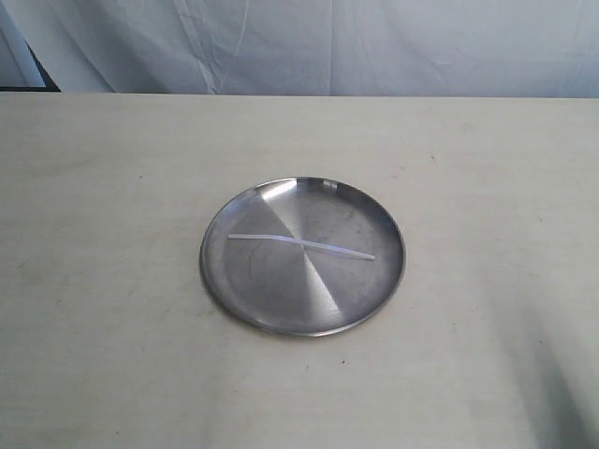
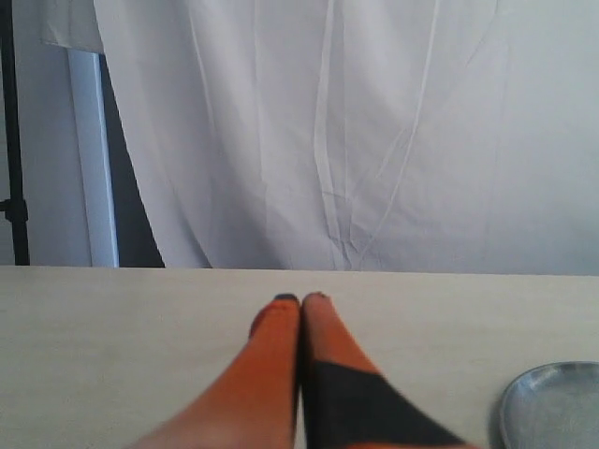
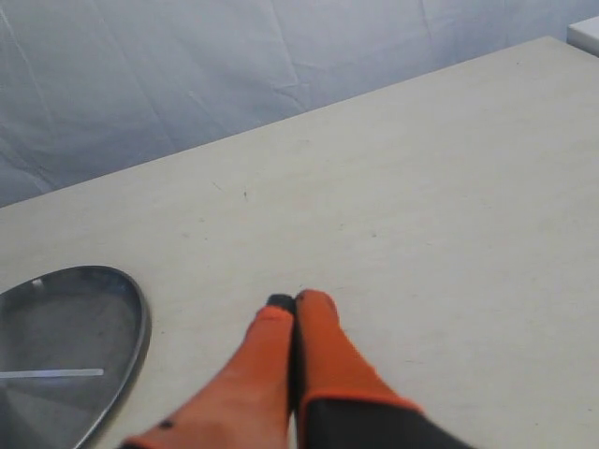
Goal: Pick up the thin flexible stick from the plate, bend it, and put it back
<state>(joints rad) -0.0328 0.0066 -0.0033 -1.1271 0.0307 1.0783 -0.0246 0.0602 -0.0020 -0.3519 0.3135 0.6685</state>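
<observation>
The round steel plate sits in the middle of the pale table. Across its centre lies the thin whitish stick, slightly kinked near the middle. Neither gripper shows in the exterior view. In the left wrist view my left gripper is shut, its orange fingers pressed together over bare table, with the plate's rim off to one side. My right gripper is also shut and holds nothing; beside it I see the plate and one end of the stick.
A white cloth backdrop hangs behind the table's far edge. A dark stand rises beside the cloth. A small white object sits at a far table corner in the right wrist view.
</observation>
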